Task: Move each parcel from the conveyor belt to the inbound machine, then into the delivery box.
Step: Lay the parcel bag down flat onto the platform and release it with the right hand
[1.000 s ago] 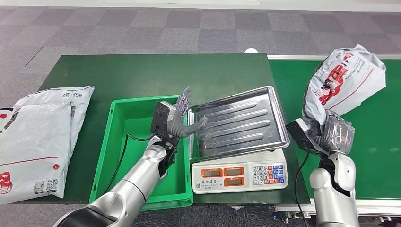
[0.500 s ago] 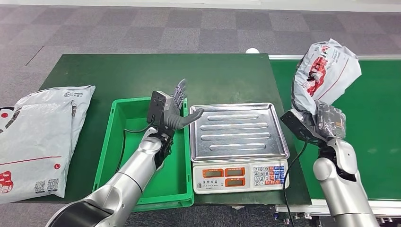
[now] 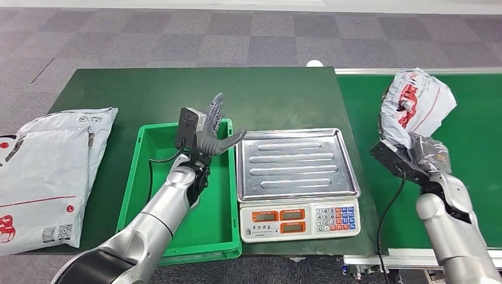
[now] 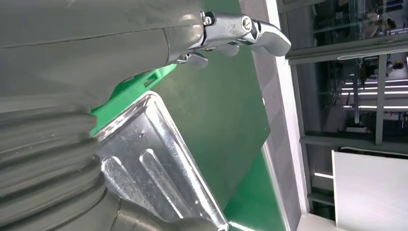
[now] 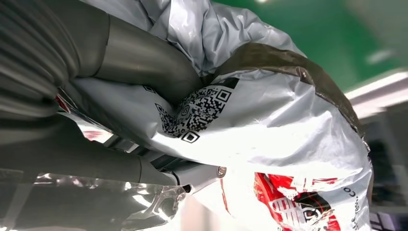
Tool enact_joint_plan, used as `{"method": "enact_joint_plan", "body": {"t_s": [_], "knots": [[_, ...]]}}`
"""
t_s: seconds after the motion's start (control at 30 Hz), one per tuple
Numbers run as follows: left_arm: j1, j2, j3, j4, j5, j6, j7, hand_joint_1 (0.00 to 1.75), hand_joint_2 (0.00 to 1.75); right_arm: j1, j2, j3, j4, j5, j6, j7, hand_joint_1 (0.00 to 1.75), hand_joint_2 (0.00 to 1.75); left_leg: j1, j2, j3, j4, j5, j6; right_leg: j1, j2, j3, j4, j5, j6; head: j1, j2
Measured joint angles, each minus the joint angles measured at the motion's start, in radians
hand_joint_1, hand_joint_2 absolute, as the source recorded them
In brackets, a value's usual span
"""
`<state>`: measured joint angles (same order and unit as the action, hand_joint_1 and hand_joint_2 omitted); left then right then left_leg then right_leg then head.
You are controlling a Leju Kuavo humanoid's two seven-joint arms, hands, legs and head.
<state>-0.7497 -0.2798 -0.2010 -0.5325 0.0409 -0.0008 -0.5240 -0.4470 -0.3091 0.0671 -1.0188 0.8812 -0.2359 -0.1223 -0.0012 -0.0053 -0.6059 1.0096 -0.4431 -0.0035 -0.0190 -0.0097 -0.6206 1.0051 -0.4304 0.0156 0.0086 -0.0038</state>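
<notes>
My right hand [image 3: 427,155] grips a crumpled grey parcel [image 3: 414,106] with red print, held up over the green conveyor belt [image 3: 473,177] to the right of the scale. The right wrist view shows the thumb and fingers [image 5: 139,62] pressed into the parcel [image 5: 269,139] beside its QR code. The scale [image 3: 299,177], the inbound machine, has a bare steel pan lying flat. My left hand [image 3: 208,131] is open with fingers spread, raised over the right edge of the green delivery box [image 3: 177,189], just left of the pan [image 4: 149,168].
Two flat grey parcels [image 3: 47,171] lie at the left end of the dark green table [image 3: 177,89]. The scale's keypad and displays [image 3: 299,219] face me at the front edge. Grey carpet floor lies beyond the table.
The steel pan, tilted up a second ago, has dropped flat. My left hand drew back left and up off it. My right hand shifted slightly right with the parcel.
</notes>
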Motion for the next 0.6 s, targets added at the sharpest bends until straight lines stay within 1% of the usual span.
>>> {"method": "enact_joint_plan", "body": {"t_s": [0.1, 0.2, 0.37, 0.47, 0.6], "knots": [[0.000, 0.009, 0.000, 0.000, 0.001, 0.006, -0.002, 0.00, 1.75, -0.036, 0.050, 0.060, 0.014, -0.023, -0.004, -0.063, 1.75, 1.75, 0.001, 0.003, 0.002, 0.000, 0.000, 0.000, 0.001, 0.003, 0.000, 0.000, 0.000, -0.001, 0.000, 0.000], [0.001, 0.015, 0.000, 0.000, 0.001, 0.007, -0.003, 0.00, 1.75, -0.045, 0.082, 0.144, -0.003, -0.064, -0.027, -0.075, 1.75, 1.75, 0.001, -0.001, 0.001, 0.000, 0.001, -0.001, 0.001, -0.001, 0.000, 0.000, 0.000, -0.001, 0.000, 0.000], [0.001, 0.024, 0.000, 0.000, 0.002, 0.004, -0.003, 0.00, 1.75, -0.034, 0.086, 0.253, -0.092, -0.136, -0.056, -0.088, 1.75, 1.75, 0.001, -0.003, 0.000, 0.000, 0.002, -0.002, 0.001, -0.003, 0.000, 0.000, 0.000, -0.001, 0.000, 0.000], [-0.001, 0.027, 0.000, 0.002, 0.002, 0.004, -0.004, 0.00, 1.75, -0.029, 0.085, 0.306, -0.140, -0.190, -0.047, -0.101, 1.75, 1.75, 0.001, -0.002, 0.000, 0.000, 0.001, -0.001, 0.001, -0.002, 0.000, -0.001, 0.000, -0.001, 0.000, 0.000], [-0.007, 0.028, 0.000, 0.011, 0.005, 0.004, -0.004, 0.00, 1.75, -0.041, 0.085, 0.376, -0.152, -0.261, -0.025, -0.121, 1.75, 1.75, 0.001, -0.002, 0.000, 0.000, 0.001, -0.001, 0.001, -0.002, 0.000, -0.001, 0.000, -0.001, 0.000, 0.000]]}}
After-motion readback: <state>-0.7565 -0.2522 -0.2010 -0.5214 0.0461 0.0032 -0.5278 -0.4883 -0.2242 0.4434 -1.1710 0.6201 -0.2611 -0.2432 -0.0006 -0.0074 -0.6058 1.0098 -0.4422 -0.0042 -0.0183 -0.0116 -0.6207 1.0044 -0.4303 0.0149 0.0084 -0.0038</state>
